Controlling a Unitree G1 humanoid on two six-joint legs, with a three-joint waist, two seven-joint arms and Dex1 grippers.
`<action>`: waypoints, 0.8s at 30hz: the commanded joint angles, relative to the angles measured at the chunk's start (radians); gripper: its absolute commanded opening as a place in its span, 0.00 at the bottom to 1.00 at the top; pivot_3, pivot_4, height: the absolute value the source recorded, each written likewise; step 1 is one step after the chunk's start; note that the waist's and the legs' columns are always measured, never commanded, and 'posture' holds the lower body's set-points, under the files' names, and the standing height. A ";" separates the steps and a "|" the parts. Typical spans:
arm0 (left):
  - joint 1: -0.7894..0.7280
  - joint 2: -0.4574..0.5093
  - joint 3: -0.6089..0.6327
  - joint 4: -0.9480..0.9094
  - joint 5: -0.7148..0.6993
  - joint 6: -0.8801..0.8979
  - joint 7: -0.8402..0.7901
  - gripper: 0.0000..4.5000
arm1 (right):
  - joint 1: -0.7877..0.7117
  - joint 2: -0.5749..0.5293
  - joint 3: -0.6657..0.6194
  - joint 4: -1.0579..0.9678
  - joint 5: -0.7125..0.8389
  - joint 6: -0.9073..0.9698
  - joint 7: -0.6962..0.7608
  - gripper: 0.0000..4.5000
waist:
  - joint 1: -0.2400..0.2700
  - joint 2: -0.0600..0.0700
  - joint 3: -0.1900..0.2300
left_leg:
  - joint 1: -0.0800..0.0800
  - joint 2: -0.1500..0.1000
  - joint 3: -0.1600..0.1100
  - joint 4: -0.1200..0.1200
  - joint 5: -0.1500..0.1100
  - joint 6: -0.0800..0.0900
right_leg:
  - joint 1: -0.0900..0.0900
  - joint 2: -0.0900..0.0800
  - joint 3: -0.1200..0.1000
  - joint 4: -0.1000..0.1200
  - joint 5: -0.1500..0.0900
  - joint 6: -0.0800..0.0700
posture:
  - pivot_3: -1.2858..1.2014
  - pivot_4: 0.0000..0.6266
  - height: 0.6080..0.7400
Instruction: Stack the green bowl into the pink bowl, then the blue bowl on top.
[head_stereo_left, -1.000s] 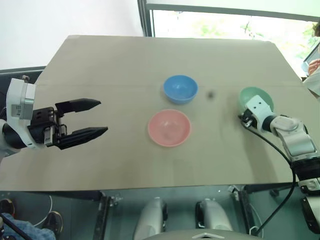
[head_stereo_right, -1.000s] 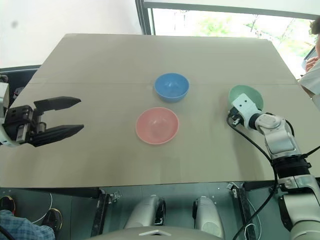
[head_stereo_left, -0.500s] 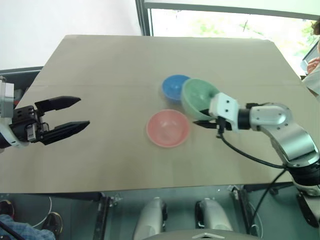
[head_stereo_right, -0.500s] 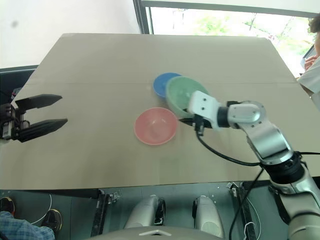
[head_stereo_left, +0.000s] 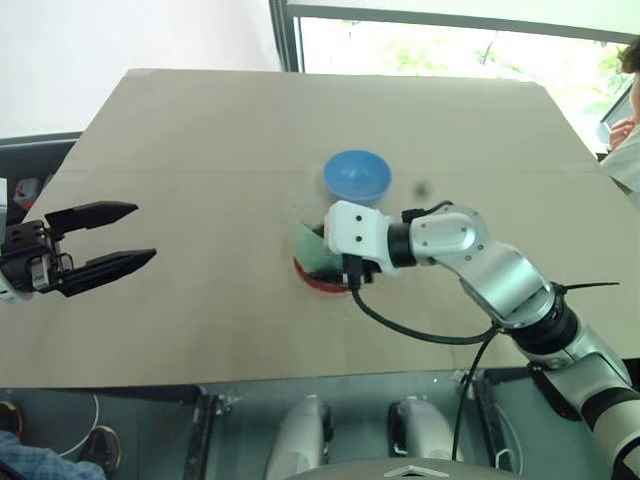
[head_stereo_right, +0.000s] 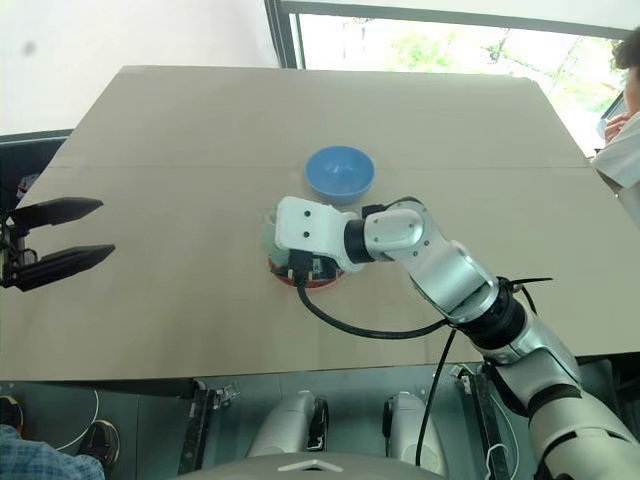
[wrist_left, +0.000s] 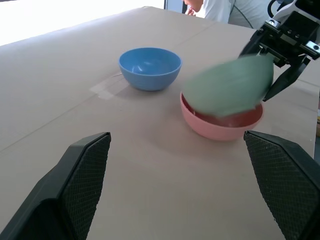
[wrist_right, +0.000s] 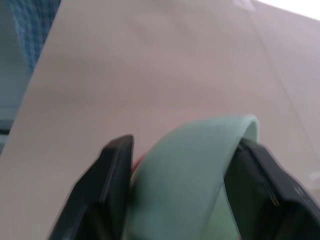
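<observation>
The pink bowl (wrist_left: 222, 125) sits mid-table, and the blue bowl (head_stereo_left: 357, 176) stands just behind it. The green bowl (wrist_left: 227, 86) is tilted on its side over the pink bowl, its lower edge inside the pink rim. My right gripper (wrist_right: 185, 180) is right at it, with its fingers (wrist_right: 112, 170) about half open on either side of the green rim and no longer pinching it. In the left eye view the right hand covers most of the pink bowl (head_stereo_left: 320, 283). My left gripper (head_stereo_left: 144, 232) hovers open and empty at the table's left side, well away from the bowls.
The tan table (head_stereo_left: 200, 130) has wide bare room to the left and front of the bowls. A person (head_stereo_left: 625, 130) is at the far right edge. A window lies beyond the table's back edge.
My right arm carried the green bowl from the table's right side leftward to over the pink bowl, then its fingers spread apart. My left gripper drifted left, still open.
</observation>
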 joint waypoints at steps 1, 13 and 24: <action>0.009 0.023 0.045 -0.016 0.000 -0.010 -0.005 1.00 | -0.046 0.016 -0.083 -0.022 0.029 0.016 -0.013 0.89 | 0.000 0.000 0.000 | 0.000 0.000 0.000 -0.001 0.000 -0.001 | 0.000 0.000 0.000 0.000 0.000 0.000 | 0.52 0.24 1.00; 0.009 0.005 0.033 -0.026 -0.006 -0.013 0.007 1.00 | -0.149 -0.041 -0.210 0.214 -0.013 -0.131 -0.058 0.89 | -0.002 0.000 0.000 | 0.001 0.000 0.000 -0.003 0.001 -0.001 | -0.001 0.000 0.000 0.000 0.000 0.000 | 0.52 0.24 1.00; 0.004 -0.008 0.035 -0.019 -0.002 -0.021 0.038 1.00 | -0.254 0.101 -0.091 0.870 -0.240 -0.501 -0.147 0.89 | -0.026 -0.002 -0.001 | 0.001 0.000 0.004 -0.005 0.001 -0.002 | -0.002 0.001 0.002 0.000 0.000 0.000 | 0.52 0.24 1.00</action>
